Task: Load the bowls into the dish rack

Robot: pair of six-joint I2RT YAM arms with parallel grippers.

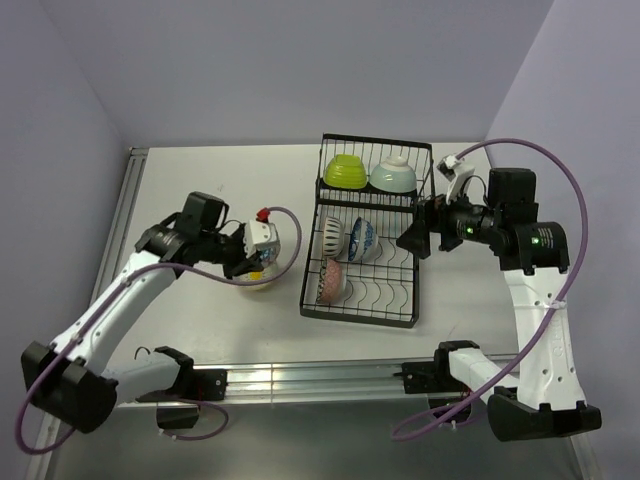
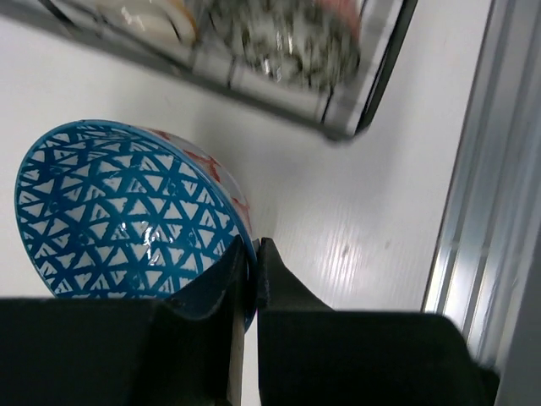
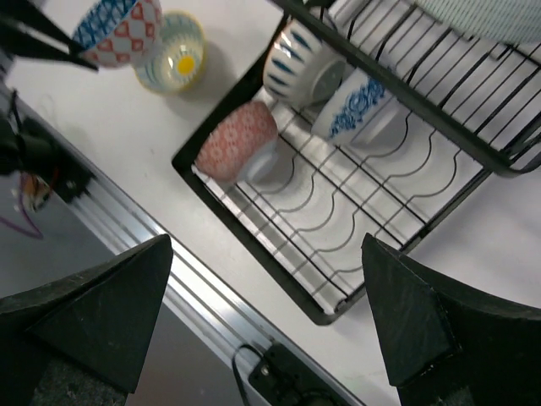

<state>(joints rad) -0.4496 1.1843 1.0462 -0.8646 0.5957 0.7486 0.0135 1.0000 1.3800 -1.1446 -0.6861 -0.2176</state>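
Blue lattice bowl (image 2: 118,211): pinched by its rim in my left fingers (image 2: 262,258), one finger inside and one outside. Its outer wall has a red pattern, and it hangs tilted.
Left fingers: almost together, clamped on the thin rim of the blue lattice bowl.
Cream bowl (image 3: 173,55): upright on the table (image 1: 200,180), just beside the bowl my left fingers hold. It has a yellow spot at the bottom.
Dish rack (image 1: 405,300): black wire, on the table beyond my left fingertips and directly under my right fingers (image 1: 413,240).
Right fingers: spread wide apart, gripping nothing, hovering over the rack's side edge.
Red patterned bowl (image 3: 237,139): on its side in the rack's slots, ahead of my right fingers.
Striped bowl (image 3: 296,63) and blue flowered bowl (image 3: 355,106): on edge side by side, one row further from my right fingertips.
Lime green bowl (image 1: 343,172) and pale mint bowl (image 1: 393,175): upside down in the raised basket section, well apart from my left fingers.
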